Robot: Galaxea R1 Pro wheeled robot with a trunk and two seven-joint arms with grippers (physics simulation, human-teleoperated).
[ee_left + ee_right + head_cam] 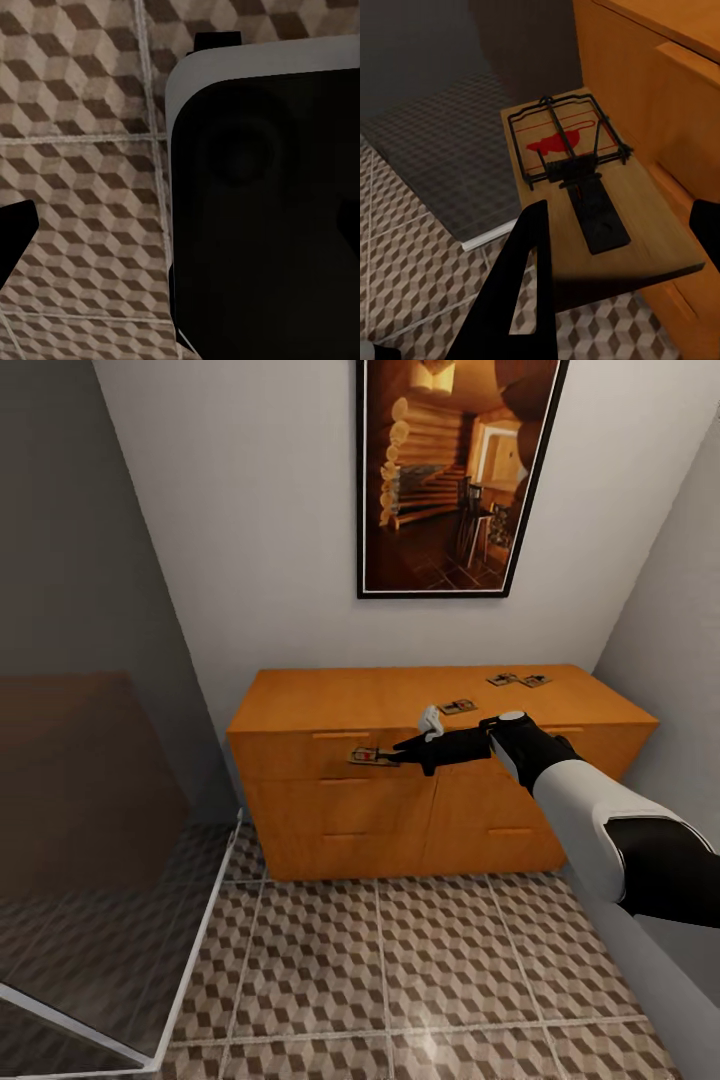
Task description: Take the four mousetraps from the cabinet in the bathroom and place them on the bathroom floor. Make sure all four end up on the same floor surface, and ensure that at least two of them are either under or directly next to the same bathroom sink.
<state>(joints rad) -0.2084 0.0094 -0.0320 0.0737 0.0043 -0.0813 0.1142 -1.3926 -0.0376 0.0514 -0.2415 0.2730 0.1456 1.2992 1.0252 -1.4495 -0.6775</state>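
Right wrist view puts your right gripper [615, 225] clamped on one mousetrap [585, 180], its fingers either side of the board, held out in front of the cabinet [420, 800] and above the bathroom floor [400, 970]. None of the four traps lies on the tiles yet, so I judge the task barely started. Farther back, three more mousetraps [458, 707] sit on the cabinet top. Whether your left claw is wide or narrow I cannot tell.
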